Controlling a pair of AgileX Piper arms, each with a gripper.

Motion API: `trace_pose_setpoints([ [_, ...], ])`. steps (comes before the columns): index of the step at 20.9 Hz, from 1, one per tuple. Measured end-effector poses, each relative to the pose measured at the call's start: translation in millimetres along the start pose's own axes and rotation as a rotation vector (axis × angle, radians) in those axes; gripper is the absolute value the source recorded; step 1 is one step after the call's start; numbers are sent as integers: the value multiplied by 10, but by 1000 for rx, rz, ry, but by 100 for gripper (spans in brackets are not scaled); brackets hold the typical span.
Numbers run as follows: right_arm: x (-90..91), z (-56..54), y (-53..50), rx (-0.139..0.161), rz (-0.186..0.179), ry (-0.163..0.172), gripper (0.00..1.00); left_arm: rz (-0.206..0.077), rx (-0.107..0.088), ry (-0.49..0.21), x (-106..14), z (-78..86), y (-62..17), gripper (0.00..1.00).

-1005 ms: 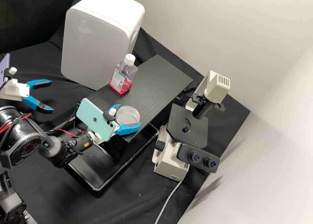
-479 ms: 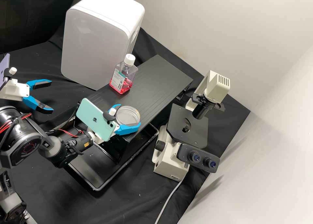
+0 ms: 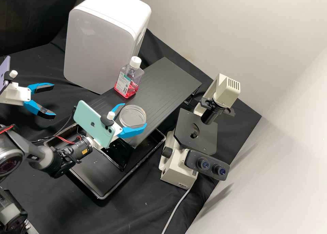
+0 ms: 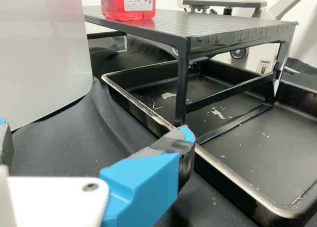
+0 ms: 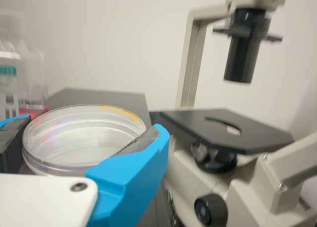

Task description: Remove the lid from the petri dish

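A clear round petri dish [image 3: 132,114] sits at the near end of the black raised shelf [image 3: 167,82]. My right gripper [image 3: 131,119] holds it, one blue finger on each side of its rim. In the right wrist view the dish [image 5: 79,138] fills the gap of that gripper [image 5: 86,133], and the dark pads press on its upper wall, where the lid sits. Whether the lid has parted from the base I cannot tell. My left gripper [image 3: 52,101] hangs open over the black cloth, far to the left of the shelf. From the left wrist its gripper [image 4: 94,130] faces the shelf's legs.
A flask of red liquid [image 3: 127,79] stands on the shelf behind the dish. A big white box [image 3: 102,36] stands at the back left. The shelf stands in a black tray [image 3: 98,183]. A microscope [image 3: 201,138] stands close on the right.
My right gripper has risen a little and drawn back to the left with the dish between its fingers; the dish now sits higher in the view. The left gripper has not moved.
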State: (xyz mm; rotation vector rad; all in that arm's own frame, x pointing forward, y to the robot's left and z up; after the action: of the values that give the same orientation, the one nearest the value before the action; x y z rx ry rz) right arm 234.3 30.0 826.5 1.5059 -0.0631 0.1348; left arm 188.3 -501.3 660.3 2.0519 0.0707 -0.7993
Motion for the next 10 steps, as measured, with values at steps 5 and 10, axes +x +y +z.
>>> trace_pose_setpoints([
  [5, -20, -39, 46, 1, 29, 25, 0, 2, -3, 6, 0, -5, 1, 100],
  [10, -34, -24, -17, 1, 1, 19, 0, 0, -2, 0, -1, 13, -4, 100],
])
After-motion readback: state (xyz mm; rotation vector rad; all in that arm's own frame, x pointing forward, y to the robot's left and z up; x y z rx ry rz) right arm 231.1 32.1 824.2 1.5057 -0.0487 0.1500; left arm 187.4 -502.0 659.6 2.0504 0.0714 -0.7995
